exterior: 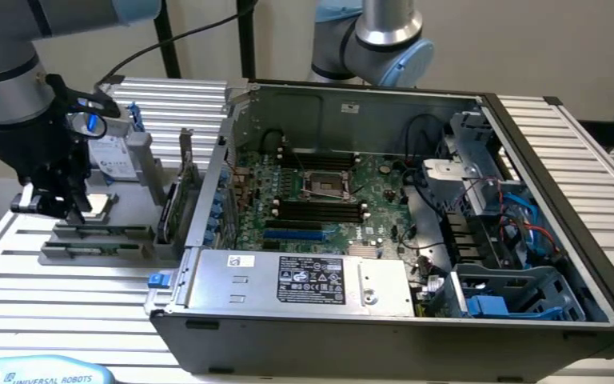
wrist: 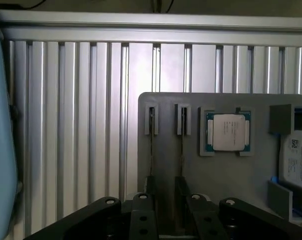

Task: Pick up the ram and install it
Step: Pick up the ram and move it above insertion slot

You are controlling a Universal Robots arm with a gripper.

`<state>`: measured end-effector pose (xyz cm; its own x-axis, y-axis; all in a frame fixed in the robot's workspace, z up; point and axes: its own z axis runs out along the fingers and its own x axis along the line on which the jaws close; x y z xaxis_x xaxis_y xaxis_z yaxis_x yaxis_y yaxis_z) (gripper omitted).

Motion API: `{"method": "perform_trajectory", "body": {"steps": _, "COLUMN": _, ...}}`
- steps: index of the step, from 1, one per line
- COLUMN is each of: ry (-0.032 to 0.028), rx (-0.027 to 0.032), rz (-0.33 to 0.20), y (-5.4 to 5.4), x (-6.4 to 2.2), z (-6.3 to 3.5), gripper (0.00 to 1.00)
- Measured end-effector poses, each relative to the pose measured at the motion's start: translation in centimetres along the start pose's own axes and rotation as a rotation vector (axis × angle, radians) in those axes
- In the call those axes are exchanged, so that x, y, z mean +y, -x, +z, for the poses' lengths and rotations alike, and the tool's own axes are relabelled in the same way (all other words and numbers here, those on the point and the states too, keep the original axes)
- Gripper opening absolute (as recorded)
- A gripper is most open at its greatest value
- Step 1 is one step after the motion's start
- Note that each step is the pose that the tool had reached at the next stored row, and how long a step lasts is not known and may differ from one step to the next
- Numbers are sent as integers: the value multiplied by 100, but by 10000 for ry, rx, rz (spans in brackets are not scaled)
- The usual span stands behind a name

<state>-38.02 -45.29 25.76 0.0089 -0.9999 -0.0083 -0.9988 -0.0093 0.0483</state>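
**Parts holder and open computer case.** The gray holder [exterior: 93,252] [wrist: 165,140] rests on a slatted table [exterior: 61,308].

- **In the holder:** Two narrow slots each hold a stick standing on edge: one ram [wrist: 151,150] and, just beside it, a second ram [wrist: 181,150]. Next to them a processor [wrist: 227,131] lies flat in a square pocket. At the holder's far side stand a hard drive [exterior: 108,160] [wrist: 299,160] and an expansion card [exterior: 185,196].
- **Gripper:** The gripper [exterior: 57,210] [wrist: 166,192] hangs directly above the holder's ram slots, fingers slightly apart and gripping nothing.
- **Computer case:** The computer case [exterior: 392,340] stands just beside the holder. It contains a motherboard [exterior: 366,172] with bare black memory slots [exterior: 312,210] and a power supply [exterior: 307,276].
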Motion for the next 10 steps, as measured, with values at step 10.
{"method": "perform_trajectory", "body": {"steps": 10, "ry": 2, "rx": 8, "rz": -159, "y": -25, "x": -19, "z": 180, "gripper": 31}}
